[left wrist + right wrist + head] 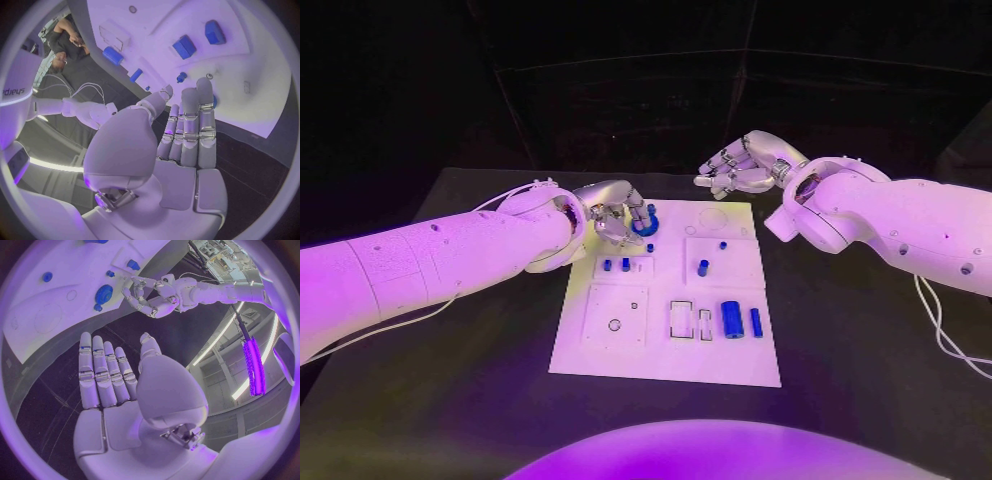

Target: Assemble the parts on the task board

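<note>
1. Black tabletop (473, 400) fills the head view, with the white task board (668, 355) in its middle. The left hand (615, 214) hovers over the board's far left corner, just beside a blue ring-shaped part (646, 226); whether its fingers pinch that ring I cannot tell. The right hand (737, 168) hangs beyond the board's far edge, fingers loosely curled, holding nothing. Nearer the robot, a large blue cylinder (731, 318) and a slimmer blue pin (756, 322) lie beside the empty recesses.

2. From the left wrist, the left hand's fingers (205, 115) reach straight toward the board (262, 75), apart and seemingly empty, though the ring is hidden here.

3. From the right wrist, the right hand (109, 385) is flat and open above the table; the left hand (150, 299) sits beside the blue ring (104, 292).

4. Judging by this, the ring is the step in hand; next comes a firm grasp and seating it.
</note>
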You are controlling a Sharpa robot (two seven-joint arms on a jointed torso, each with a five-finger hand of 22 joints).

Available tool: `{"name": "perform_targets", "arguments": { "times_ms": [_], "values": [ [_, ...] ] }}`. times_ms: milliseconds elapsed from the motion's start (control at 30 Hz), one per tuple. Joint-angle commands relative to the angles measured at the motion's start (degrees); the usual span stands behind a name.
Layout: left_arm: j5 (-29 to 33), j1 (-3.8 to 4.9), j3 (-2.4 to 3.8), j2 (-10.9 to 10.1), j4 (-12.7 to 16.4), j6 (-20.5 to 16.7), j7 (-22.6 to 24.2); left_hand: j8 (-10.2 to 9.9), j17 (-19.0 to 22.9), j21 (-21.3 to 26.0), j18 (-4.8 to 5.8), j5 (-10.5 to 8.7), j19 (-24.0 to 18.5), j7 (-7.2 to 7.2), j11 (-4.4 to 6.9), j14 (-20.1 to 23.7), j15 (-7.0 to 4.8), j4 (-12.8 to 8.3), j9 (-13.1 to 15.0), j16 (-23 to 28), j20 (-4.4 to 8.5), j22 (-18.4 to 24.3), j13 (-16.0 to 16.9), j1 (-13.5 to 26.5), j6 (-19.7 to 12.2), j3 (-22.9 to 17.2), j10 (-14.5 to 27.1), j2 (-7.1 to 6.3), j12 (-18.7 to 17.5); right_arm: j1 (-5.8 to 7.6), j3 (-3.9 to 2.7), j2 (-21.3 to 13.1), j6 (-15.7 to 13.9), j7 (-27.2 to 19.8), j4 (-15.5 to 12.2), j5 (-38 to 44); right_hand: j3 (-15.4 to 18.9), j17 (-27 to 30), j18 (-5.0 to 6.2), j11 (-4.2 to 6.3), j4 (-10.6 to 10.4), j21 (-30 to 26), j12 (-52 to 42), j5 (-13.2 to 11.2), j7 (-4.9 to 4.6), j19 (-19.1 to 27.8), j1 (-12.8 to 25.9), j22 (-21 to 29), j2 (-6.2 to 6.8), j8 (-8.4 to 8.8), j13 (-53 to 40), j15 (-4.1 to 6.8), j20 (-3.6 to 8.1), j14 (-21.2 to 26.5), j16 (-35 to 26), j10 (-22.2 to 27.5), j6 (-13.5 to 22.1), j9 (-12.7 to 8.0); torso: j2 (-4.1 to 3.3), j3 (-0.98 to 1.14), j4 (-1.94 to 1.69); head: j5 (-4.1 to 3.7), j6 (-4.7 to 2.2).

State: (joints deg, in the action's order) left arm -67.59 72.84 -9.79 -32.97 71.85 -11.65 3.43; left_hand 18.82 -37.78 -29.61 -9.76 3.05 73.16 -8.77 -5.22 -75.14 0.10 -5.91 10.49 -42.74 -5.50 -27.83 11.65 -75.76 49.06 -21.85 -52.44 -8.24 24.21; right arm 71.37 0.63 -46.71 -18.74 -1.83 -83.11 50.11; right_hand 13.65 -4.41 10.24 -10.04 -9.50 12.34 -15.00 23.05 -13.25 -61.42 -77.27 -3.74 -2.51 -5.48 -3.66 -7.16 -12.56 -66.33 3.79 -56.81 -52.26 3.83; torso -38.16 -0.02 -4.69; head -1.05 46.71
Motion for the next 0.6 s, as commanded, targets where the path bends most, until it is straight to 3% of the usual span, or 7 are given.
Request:
{"name": "perform_targets", "arguments": {
  "times_ms": [33,167,233,333,600],
  "values": [
    [-12.11,0.06,0.0,1.08,-1.26,2.16,3.47,-0.83,-3.16,-0.52,-0.72,-0.08,1.3,0.02,-0.01,-2.01,-0.08,0.27,-0.72,-3.64,-0.03,0.04,-0.96,0.62,0.68,0.95,-0.2,-0.14,-0.66,0.11,-0.04,0.25,0.43,-0.39,-0.01,-0.13,-0.04,0.07,0.3,0.07,-0.13,-0.3,0.26,0.39,-0.26,0.08,0.25,-0.01,-0.17,0.21,0.05,0.11,-0.35,0.32,-0.1,0.4,0.16,-0.02,0.01,0.0,0.0,-0.07,-0.12],
    [-15.67,0.02,-0.07,2.46,-2.68,3.79,2.81,-2.5,-14.61,-2.57,-0.62,-0.05,5.06,0.18,0.07,-7.14,-0.24,0.6,-2.17,-16.4,0.2,-0.86,-2.84,0.65,1.98,2.8,0.1,0.25,-1.7,0.11,-0.04,0.48,0.39,-0.29,0.11,-0.13,-0.1,0.1,0.3,0.08,-0.09,-0.34,0.26,0.39,-0.25,0.07,0.15,-0.01,-0.23,0.21,0.05,0.11,-0.35,0.32,-0.09,0.41,0.16,-0.02,-0.03,-0.02,-0.01,-0.21,-0.16],
    [-16.62,0.0,-0.3,3.05,-3.18,4.24,2.56,-3.04,-17.18,-3.5,-0.55,-0.02,5.96,0.23,0.07,-7.94,-0.25,0.68,-2.64,-19.42,0.25,-1.52,-3.45,0.52,2.44,3.38,0.23,0.46,-1.98,0.11,-0.04,0.56,0.32,-0.22,0.18,-0.13,-0.15,0.12,0.3,0.08,-0.06,-0.36,0.26,0.4,-0.25,0.05,0.09,-0.02,-0.27,0.21,0.04,0.11,-0.35,0.31,-0.09,0.4,0.17,-0.02,-0.01,-0.03,-0.08,-0.36,-0.17],
    [-17.53,-0.15,-0.59,3.97,-3.88,4.38,2.15,-3.9,-22.82,-10.41,0.48,-0.02,8.46,0.3,0.14,-9.7,-0.36,0.86,-3.4,-25.47,0.39,-8.26,-4.4,0.32,3.28,4.16,-0.17,0.98,-2.15,0.11,-0.04,0.67,0.25,-0.13,0.22,-0.13,-0.15,0.12,0.3,0.08,-0.06,-0.36,0.26,0.4,-0.25,0.05,0.09,-0.02,-0.27,0.21,0.04,0.11,-0.35,0.31,-0.09,0.4,0.17,-0.02,-0.02,-0.03,-0.14,-0.41,-0.14],
    [-18.78,-0.82,-0.84,6.41,-6.07,3.75,0.56,-4.68,-25.0,-15.79,1.2,-0.01,10.16,0.56,0.4,-10.52,-0.6,1.24,-4.21,-28.57,0.64,-13.55,-5.52,0.14,5.07,3.96,-2.18,2.29,-2.01,0.11,-0.04,0.95,0.36,0.1,0.29,-0.13,-0.15,0.12,0.3,0.08,-0.06,-0.36,0.26,0.4,-0.25,0.05,0.09,-0.02,-0.27,0.21,0.04,0.11,-0.35,0.31,-0.09,0.4,0.17,-0.02,-0.01,0.04,-0.07,-0.43,-0.12]
  ]
}}
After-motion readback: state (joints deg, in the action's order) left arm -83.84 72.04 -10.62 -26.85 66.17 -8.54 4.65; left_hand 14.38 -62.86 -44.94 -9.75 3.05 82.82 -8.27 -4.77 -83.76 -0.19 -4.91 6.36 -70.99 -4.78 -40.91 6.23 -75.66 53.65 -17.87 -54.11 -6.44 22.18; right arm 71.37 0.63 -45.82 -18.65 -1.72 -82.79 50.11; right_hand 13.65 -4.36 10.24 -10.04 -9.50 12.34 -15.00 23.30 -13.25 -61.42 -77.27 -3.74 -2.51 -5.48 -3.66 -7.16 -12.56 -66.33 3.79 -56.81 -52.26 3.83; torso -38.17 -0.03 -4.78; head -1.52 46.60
